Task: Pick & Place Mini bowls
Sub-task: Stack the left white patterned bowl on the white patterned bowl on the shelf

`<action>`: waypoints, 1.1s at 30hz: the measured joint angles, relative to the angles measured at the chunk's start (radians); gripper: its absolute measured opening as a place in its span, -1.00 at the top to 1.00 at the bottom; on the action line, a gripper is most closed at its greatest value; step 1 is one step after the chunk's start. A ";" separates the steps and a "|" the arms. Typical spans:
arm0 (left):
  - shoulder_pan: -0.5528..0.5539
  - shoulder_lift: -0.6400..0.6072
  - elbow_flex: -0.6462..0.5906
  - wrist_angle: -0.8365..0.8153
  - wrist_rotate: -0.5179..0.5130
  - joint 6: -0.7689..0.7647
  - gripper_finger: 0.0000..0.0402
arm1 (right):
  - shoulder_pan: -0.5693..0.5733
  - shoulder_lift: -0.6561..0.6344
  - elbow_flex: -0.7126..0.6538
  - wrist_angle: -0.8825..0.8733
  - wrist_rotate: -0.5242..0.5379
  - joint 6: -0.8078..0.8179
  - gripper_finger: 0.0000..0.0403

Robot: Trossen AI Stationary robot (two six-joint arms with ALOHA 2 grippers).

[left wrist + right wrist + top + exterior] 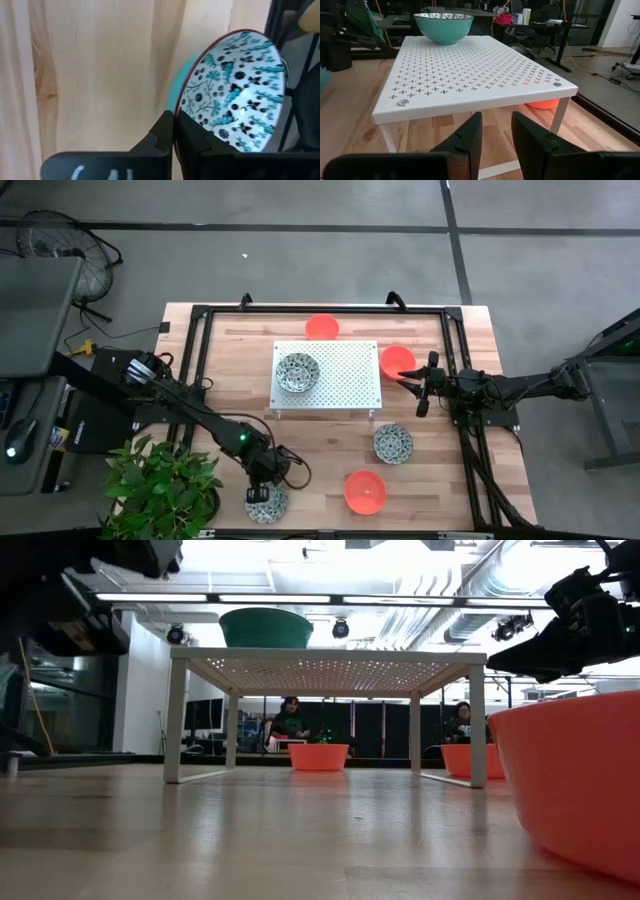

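My left gripper [266,486] is shut on a speckled mini bowl [266,502] near the table's near edge, left of centre. Its patterned inside and teal outside show in the left wrist view [235,90]. A second speckled bowl [297,372] sits on the white perforated platform [345,385]. A third speckled bowl [393,443] rests on the table right of centre. Orange bowls rest on the table behind the platform [321,326], at its right [397,361] and near the front [365,491]. My right gripper [418,387] is open and empty beside the platform's right edge [470,107]. My left gripper holds the speckled bowl by its rim [176,131], one finger [200,140] inside the bowl and one [157,137] outside. The fingers point down from above. I cannot tell whether the bowl is clear of the table.
A black frame [200,340] runs around the table's work area. A green plant [160,485] stands at the near left corner. The platform stands on thin legs [175,720] with open room beneath. People sit in the room behind the table [290,720].
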 joint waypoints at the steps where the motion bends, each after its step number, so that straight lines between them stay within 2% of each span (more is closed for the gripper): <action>1: 0.000 0.000 0.006 0.000 -0.007 -0.003 1.00 | 0.000 0.000 0.000 0.000 0.000 0.000 0.53; 12: 0.001 -0.024 0.024 0.007 -0.046 -0.078 1.00 | 0.000 0.000 0.000 0.000 0.000 0.000 0.53; 21: 0.046 -0.029 0.075 -0.007 -0.054 -0.061 1.00 | 0.000 0.000 0.000 0.000 0.000 0.000 0.53; 26: 0.102 -0.029 0.144 -0.022 -0.032 -0.031 1.00 | 0.000 0.000 0.000 0.000 0.000 0.000 0.53; 33: 0.173 -0.030 0.331 -0.212 0.021 0.037 1.00 | 0.000 0.000 0.000 0.000 0.000 0.000 0.53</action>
